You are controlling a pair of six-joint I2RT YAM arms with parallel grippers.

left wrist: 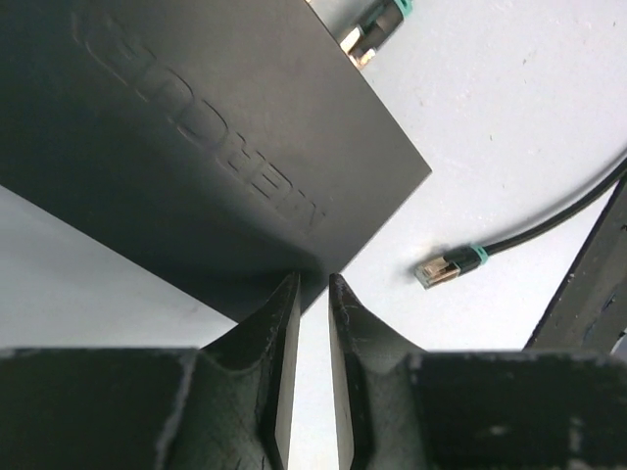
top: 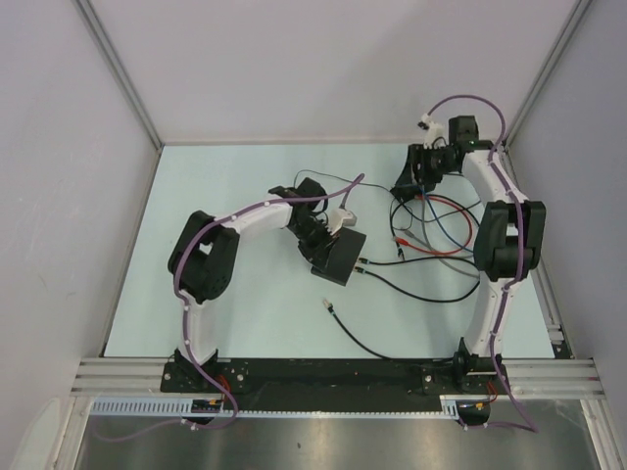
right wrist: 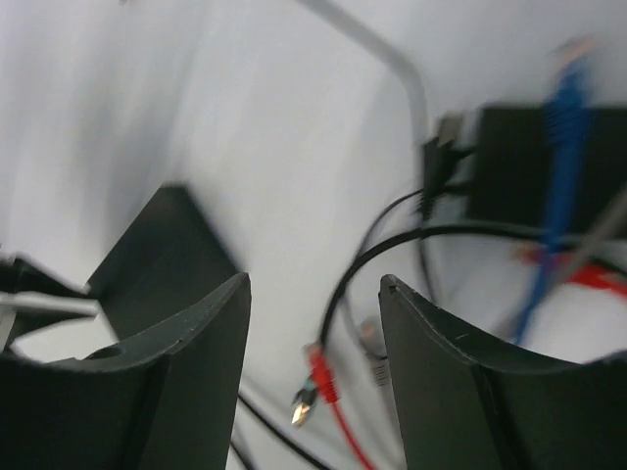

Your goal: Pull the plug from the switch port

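Note:
The switch (top: 340, 257) is a flat matte-black box near the table's middle. In the left wrist view it (left wrist: 196, 127) fills the upper left, with raised lettering on its top. A teal-booted plug (left wrist: 372, 24) sits in its far long edge; the socket itself is hidden. In the top view that plug (top: 363, 261) is at the box's right edge. My left gripper (left wrist: 313, 286) rests at the box's near corner, jaws almost together with nothing between. My right gripper (right wrist: 313, 294) is partly open and empty over loose cables at the back right (top: 416, 178).
A loose teal-booted plug (left wrist: 436, 270) on a black cable lies right of the switch's corner. Red (right wrist: 328, 377), black and grey plugs lie under my right gripper. A second black box (right wrist: 509, 166) with a blue cable (right wrist: 558, 186) stands further on. Walls enclose the table.

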